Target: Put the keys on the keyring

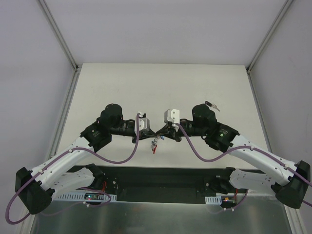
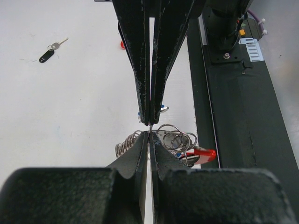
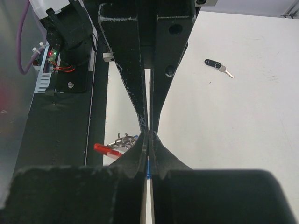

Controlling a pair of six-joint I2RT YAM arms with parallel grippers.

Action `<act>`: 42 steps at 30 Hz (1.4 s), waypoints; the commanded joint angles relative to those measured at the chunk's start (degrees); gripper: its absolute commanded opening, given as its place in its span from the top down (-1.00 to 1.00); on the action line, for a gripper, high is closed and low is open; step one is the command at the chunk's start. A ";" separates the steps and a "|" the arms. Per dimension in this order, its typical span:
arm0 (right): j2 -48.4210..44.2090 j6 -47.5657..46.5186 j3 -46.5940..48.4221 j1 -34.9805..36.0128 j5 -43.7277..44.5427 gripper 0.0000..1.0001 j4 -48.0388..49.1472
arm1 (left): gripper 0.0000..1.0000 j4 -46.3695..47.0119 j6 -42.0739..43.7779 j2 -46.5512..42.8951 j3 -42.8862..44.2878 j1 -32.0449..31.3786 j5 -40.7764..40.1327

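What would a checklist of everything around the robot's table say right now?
Surface: white table, plain.
Job's things: keyring dangles where the two grippers meet, its red band hanging low; blue-headed key sits at the right gripper's tip; black-headed key lies alone on the table, far right.
Clutter: nothing seen.
Grippers: left gripper shut, apparently on the keyring's wire; right gripper shut, tip to tip with the left.
Cables: purple cables loop along both arms, away from the keys.
Surroundings: white walls, metal frame posts, dark base rail at the near edge.
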 commanded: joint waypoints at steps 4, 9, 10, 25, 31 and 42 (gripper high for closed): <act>-0.36 -0.12 2.75 0.51 -1.04 0.98 2.19 | 1.00 2.20 -0.40 -0.61 1.27 -0.31 1.19; -0.36 -0.21 2.84 0.51 -0.95 0.98 1.93 | 1.00 2.20 -0.66 -0.34 1.36 -0.31 0.75; -0.27 -0.21 2.84 0.60 -0.95 0.98 1.84 | 1.00 2.20 -0.75 -0.34 1.36 -0.31 0.75; 0.87 -0.83 2.48 0.78 0.81 0.98 0.96 | 1.00 2.20 -2.42 -0.96 1.80 -0.31 -0.40; 0.61 -0.83 2.40 1.13 0.89 0.98 0.78 | 1.00 2.37 -3.74 -1.22 1.98 -0.31 -1.98; 2.02 -1.18 2.31 1.48 2.04 0.99 -0.18 | 1.00 6.24 -5.94 -3.68 0.13 -0.40 -3.47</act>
